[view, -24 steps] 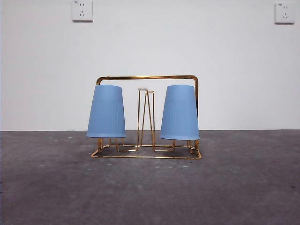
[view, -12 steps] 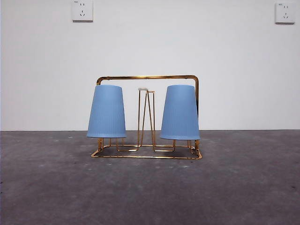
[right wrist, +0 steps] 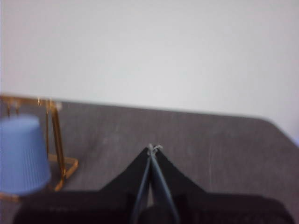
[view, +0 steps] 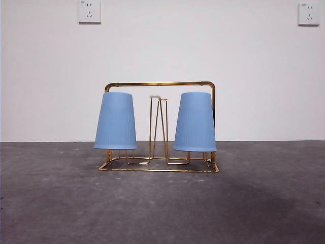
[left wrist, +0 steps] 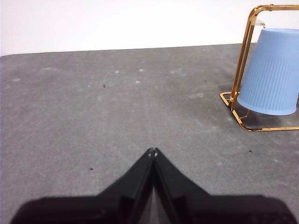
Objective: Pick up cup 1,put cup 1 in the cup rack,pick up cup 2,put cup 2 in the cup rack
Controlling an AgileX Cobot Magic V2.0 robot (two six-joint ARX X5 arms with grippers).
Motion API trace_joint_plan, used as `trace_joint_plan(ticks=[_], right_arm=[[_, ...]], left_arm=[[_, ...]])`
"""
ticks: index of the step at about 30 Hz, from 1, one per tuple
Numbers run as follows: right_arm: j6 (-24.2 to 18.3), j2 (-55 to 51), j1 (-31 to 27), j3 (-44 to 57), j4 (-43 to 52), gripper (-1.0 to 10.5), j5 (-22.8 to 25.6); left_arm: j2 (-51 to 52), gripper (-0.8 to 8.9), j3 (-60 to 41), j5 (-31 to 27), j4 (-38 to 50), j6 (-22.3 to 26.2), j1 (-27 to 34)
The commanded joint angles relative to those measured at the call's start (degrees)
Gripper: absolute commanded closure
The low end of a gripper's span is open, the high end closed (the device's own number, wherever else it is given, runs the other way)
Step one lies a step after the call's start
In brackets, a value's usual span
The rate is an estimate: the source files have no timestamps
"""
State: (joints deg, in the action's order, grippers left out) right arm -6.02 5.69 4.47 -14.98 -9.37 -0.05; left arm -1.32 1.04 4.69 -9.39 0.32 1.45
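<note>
Cup rack (view: 160, 84): gold wire, rectangular arched frame, flat wire base resting flat on grey desk (view: 162, 208), upright. Middle hairpin prong pair (view: 158, 127) bare, rising between both cups. Cup 1 (view: 115, 121): light blue, ribbed, tapered, inverted over prongs at rack's left end, mouth down, rim just above base, leaning slightly. Cup 2 (view: 195, 122): same blue ribbed cup, inverted at rack's right end, beside frame's right upright, tilted slightly.

Left end effector (left wrist: 153, 150) closed, empty; right end effector (right wrist: 153, 147) likewise.
</note>
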Motion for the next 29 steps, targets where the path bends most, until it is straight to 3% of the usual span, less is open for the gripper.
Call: trace_joint_plan(ticks=[1,10,29], right_arm=[[0.04,-2.71,-0.09,5.33,1.09,9.5,0.07],[5.09,-5.25,-0.11,14.19,0.98,9.5,0.07],[6.45,-5.20,-0.09,14.16,-1.05,9.5,0.48]], left_arm=[[0.04,8.17,-0.61,0.09,0.13,-0.52,0.17],[0.02,8.17,-0.61,0.09,0.13,-0.52,0.17],[-0.48,8.17,-0.61,0.11,0.11,-0.52,0.17]])
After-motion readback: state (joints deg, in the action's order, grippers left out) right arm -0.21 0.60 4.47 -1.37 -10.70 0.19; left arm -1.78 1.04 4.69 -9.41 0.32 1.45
